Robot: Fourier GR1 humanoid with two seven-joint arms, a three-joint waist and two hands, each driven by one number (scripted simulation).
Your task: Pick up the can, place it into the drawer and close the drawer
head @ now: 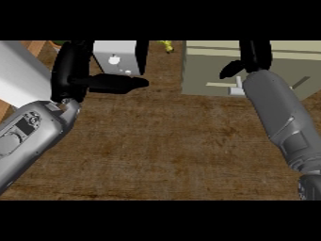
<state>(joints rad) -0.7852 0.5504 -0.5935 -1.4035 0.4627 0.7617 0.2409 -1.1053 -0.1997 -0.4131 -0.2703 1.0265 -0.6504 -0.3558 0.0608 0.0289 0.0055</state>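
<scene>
My right hand (250,59) sits at the pale boxy drawer (260,70), fingers hidden – can't tell its hold; left hand (86,77) open, empty – I risk shutting without the can

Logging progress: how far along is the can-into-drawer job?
Done: nothing certain; no can shows anywhere, so it may be hidden. In hand: right robot hand is at the beige box-shaped drawer unit. Left robot hand rests open, upper left. Remaining: confirming drawer closure.
</scene>
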